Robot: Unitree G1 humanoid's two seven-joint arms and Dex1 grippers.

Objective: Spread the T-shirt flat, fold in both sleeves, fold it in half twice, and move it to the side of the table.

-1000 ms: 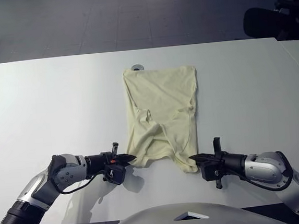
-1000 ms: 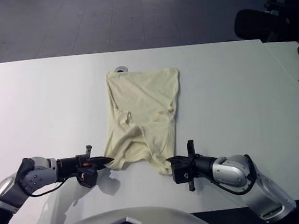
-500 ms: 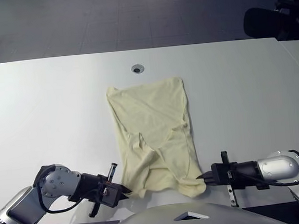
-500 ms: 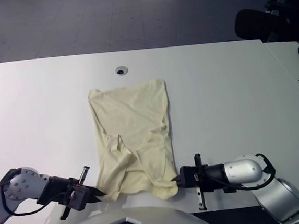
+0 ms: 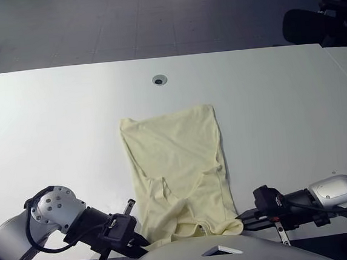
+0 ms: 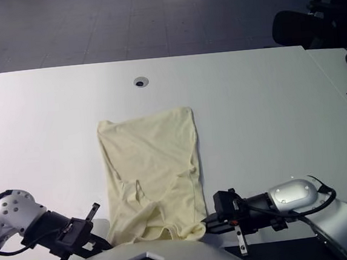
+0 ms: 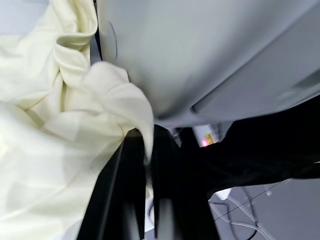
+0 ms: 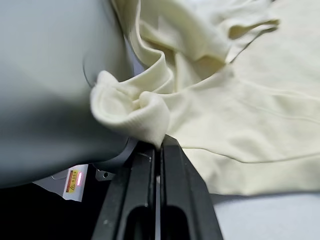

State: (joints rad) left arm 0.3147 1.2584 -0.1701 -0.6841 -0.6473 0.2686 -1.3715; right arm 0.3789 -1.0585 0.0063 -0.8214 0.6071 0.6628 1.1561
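Tabletop, white and broad, with bare surface to the left, right and far side of a pale yellow T-shirt. The shirt lies lengthwise near the middle. Its far hem is flat and now well short of the small round hole that it touched a second ago; the whole garment has been dragged toward the robot. Its near end is bunched right at the tabletop's near edge. The left end effector pinches the near left corner, fingers closed on cloth. The right end effector grips the near right corner the same way. Both arms have drawn back to that near edge.
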